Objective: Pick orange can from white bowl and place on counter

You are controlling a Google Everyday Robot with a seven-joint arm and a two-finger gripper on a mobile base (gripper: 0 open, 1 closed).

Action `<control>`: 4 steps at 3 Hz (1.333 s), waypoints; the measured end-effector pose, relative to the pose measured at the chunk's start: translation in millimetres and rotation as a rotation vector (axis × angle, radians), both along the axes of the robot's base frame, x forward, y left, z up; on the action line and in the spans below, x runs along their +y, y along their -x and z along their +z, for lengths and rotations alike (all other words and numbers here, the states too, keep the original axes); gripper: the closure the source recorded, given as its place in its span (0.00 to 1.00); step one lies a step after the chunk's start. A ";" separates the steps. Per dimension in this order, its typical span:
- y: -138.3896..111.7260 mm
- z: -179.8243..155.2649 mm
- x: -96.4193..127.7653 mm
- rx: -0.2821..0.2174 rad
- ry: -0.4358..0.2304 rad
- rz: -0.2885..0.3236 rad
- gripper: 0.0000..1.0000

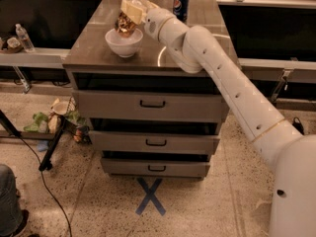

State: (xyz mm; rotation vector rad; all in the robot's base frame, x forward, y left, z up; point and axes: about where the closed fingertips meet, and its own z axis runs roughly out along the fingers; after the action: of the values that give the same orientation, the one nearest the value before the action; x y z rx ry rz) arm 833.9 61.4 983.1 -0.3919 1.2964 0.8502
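We have the gripper with its jaws clamped on the orange can, roughly upright just above the white bowl — bare counter lies close beside the bowl.

Camera overlooks counter (gripper holds orange can above).

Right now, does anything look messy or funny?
The orange can hangs in the gripper over the white bowl, which is part of the job. The real mess is the pile of litter on the floor left of the drawers.
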 end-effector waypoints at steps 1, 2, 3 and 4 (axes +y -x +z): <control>-4.4 34.5 -11.2 -0.098 0.024 -0.026 1.00; -4.1 63.0 -32.7 -0.166 0.100 -0.078 1.00; 1.1 81.3 -56.5 -0.173 0.216 -0.136 1.00; 13.6 82.7 -72.6 -0.108 0.311 -0.161 1.00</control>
State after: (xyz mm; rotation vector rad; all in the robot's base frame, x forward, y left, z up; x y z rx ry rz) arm 820.3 -11.1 1065.9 -0.5622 1.3422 0.4858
